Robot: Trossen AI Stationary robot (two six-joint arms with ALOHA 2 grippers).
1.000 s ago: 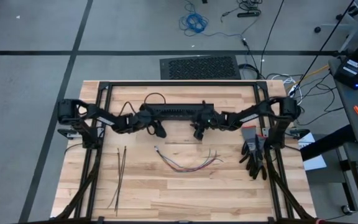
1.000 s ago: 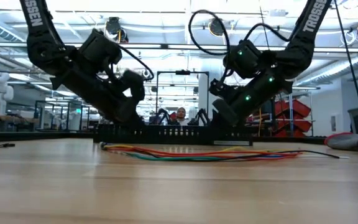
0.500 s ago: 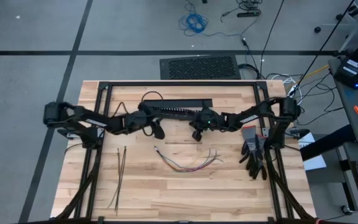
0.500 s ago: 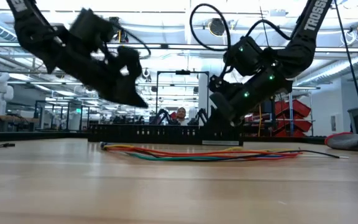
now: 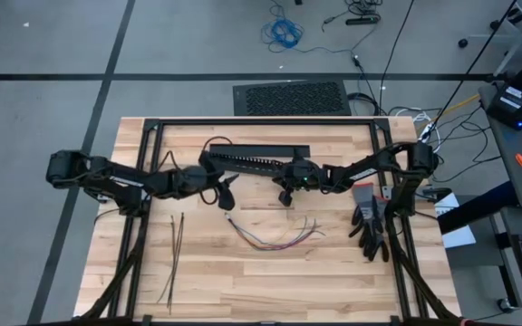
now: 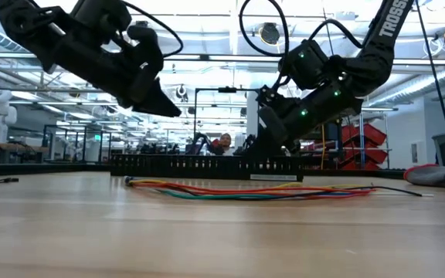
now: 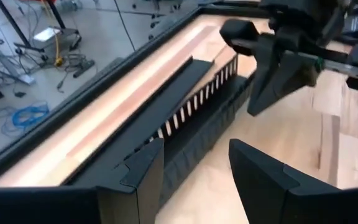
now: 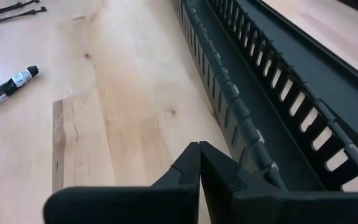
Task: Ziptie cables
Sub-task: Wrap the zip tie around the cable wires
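Observation:
The cables (image 5: pixel 275 235) lie loose in a shallow curve on the wooden table, near its middle. One taped end (image 8: pixel 8 84) shows in the right wrist view. The zipties (image 5: pixel 176 254) lie straight at the near left. A long black slotted duct (image 5: pixel 247 161) rests on the table behind the cables. My left gripper (image 5: pixel 227 197) hangs open above the duct's left part, holding nothing, well clear of the table (image 6: pixel 168 108). My right gripper (image 5: pixel 285 196) is shut, its tips low at the duct's near side (image 8: pixel 199 146). My right gripper slants down from the table's right, with its shut fingertips (image 8: pixel 188 163) close beside the duct's near slotted wall (image 8: pixel 232 134). I cannot tell whether they touch it. Nothing shows between the fingers.
A pair of black gloves (image 5: pixel 370 226) lies at the table's right edge. A black rail frame (image 5: pixel 261 122) runs round the table. A flat black strip (image 5: pixel 261 148) lies just behind the duct. Bare wood stretches in front of the cables.
My left gripper has risen from the duct's left end, its fingers equally apart. My right gripper has shut beside the duct and hardly moved. The duct has shifted a little toward the table's left.

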